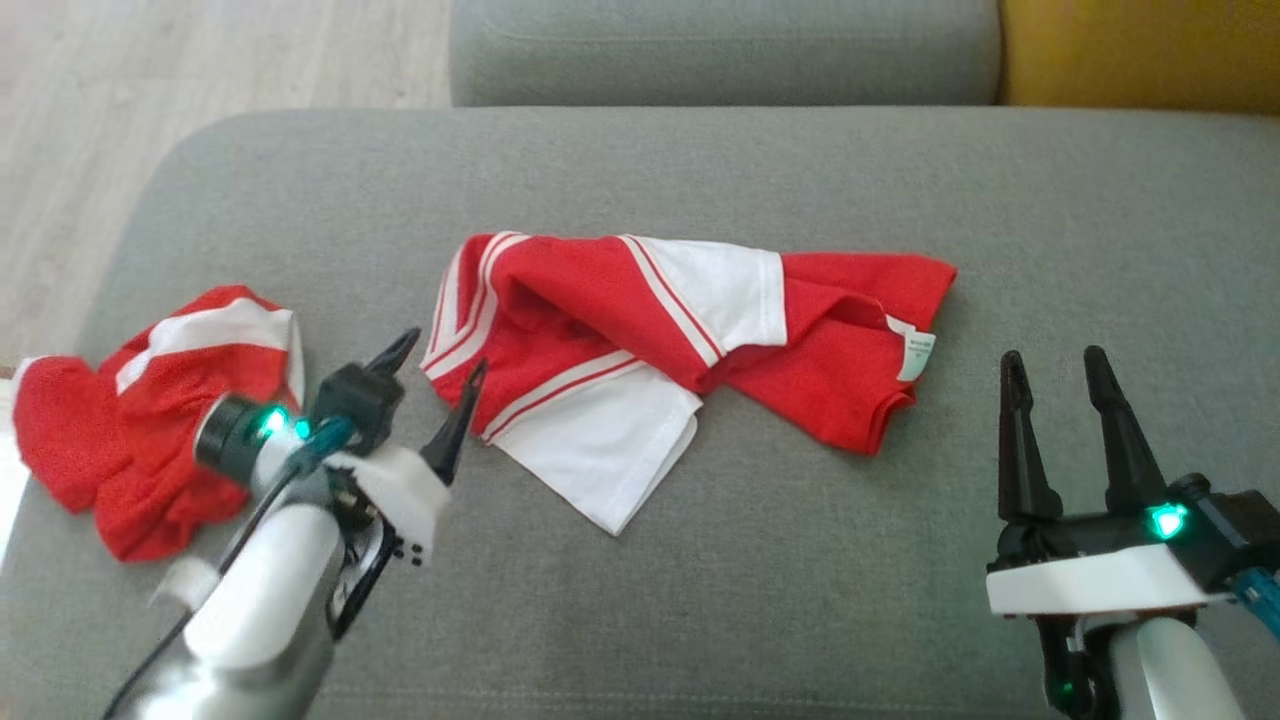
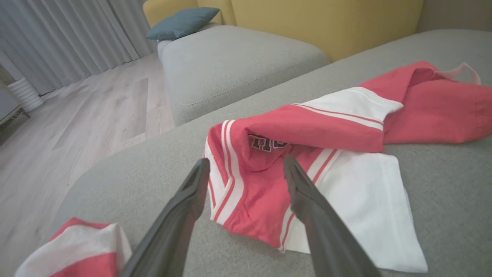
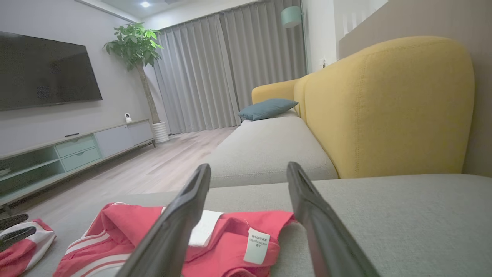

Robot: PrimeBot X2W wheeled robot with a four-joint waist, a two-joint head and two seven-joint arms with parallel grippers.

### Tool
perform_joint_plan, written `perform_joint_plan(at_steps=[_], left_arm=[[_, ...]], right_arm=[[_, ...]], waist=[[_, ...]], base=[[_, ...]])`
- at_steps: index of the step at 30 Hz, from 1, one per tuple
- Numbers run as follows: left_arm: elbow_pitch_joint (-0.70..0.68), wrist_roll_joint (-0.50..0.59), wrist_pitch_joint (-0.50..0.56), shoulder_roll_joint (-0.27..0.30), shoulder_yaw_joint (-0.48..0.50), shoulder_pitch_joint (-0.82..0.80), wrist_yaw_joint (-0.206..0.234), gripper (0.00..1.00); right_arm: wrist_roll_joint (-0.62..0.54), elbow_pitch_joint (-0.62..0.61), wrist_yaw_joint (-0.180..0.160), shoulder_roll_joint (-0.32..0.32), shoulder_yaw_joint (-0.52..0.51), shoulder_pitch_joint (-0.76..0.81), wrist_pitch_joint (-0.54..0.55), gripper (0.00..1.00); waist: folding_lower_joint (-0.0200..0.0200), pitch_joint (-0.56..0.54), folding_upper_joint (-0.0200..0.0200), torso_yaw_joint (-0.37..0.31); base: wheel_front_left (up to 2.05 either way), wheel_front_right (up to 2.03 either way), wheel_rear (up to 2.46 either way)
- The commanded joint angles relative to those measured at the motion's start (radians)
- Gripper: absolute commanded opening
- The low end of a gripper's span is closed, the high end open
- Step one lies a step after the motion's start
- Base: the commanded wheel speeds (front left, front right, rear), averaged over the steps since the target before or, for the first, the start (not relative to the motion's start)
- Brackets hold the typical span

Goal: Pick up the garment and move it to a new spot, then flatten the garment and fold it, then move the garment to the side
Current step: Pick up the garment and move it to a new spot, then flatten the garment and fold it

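Grey fabric sofa cushion (image 1: 700,600) holds the rumpled red-and-white striped jersey garment (image 1: 640,330) at its centre. Left gripper (image 1: 444,352), fingers spread and empty, tilts toward its left edge; right gripper (image 1: 1052,358), likewise spread and empty, hovers apart beyond its right end

The jersey (image 1: 690,340) before me was red with white panels, and thin red-and-white stripes ran along their edges. Dark-outlined lettering (image 2: 269,143) sat on the red, and the label (image 1: 917,355) was white. The crumpled garment (image 1: 150,420) was red too, banded in white. The seat cushion (image 1: 700,600) was grey, the sofa back (image 1: 1140,50) mustard yellow, the pillow (image 2: 182,23) teal, the curtains (image 3: 215,73) grey and the floor (image 1: 150,100) pale wood. My left gripper (image 1: 444,352) and right gripper (image 1: 1052,356) had black fingers, white housings and glowing green lights.
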Motion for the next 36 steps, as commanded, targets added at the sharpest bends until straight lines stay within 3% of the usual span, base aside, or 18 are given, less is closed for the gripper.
perform_joint_plan(at_steps=[1,4,9,15,19,28,36], left_arm=[[-0.037,-0.012,-0.011,0.032,0.054,-0.02,0.012,1.0],[-0.144,-0.072,-0.013,0.008,0.142,0.046,0.075,1.0],[-0.338,-0.05,-0.013,-0.013,0.232,0.174,0.161,1.0],[-0.488,-0.01,-0.014,-0.068,0.305,0.323,0.194,1.0],[-0.561,0.025,-0.014,-0.109,0.356,0.384,0.19,1.0],[-0.585,0.082,-0.014,-0.174,0.419,0.426,0.115,1.0],[-0.561,0.118,-0.014,-0.207,0.41,0.379,0.04,1.0]], right_arm=[[0.002,-0.033,-0.001,-0.006,0.023,-0.025,-0.006,1.0],[0.003,-0.035,-0.001,-0.006,0.008,-0.009,-0.006,1.0],[-0.001,-0.038,-0.001,-0.006,0.004,0.015,-0.006,1.0],[-0.008,-0.038,-0.001,-0.006,-0.007,0.029,-0.006,1.0],[-0.017,-0.037,-0.001,-0.006,-0.007,0.035,-0.006,1.0],[-0.029,-0.032,-0.001,-0.006,-0.002,0.042,-0.006,1.0],[-0.114,0.087,-0.001,-0.006,0.154,-0.06,-0.006,1.0]], waist=[[0.0,-0.01,0.0,0.009],[0.0,-0.034,0.0,0.032],[0.0,-0.055,0.0,0.065],[0.0,-0.066,0.0,0.088],[0.0,-0.067,0.0,0.095],[0.0,-0.051,0.0,0.107],[0.0,0.044,0.0,0.163]], base=[[0.0,0.0,0.0],[0.0,0.0,0.0],[0.0,0.0,0.0],[0.0,0.0,0.0],[0.0,0.0,0.0],[0.0,0.0,0.0],[0.0,0.0,0.0]])
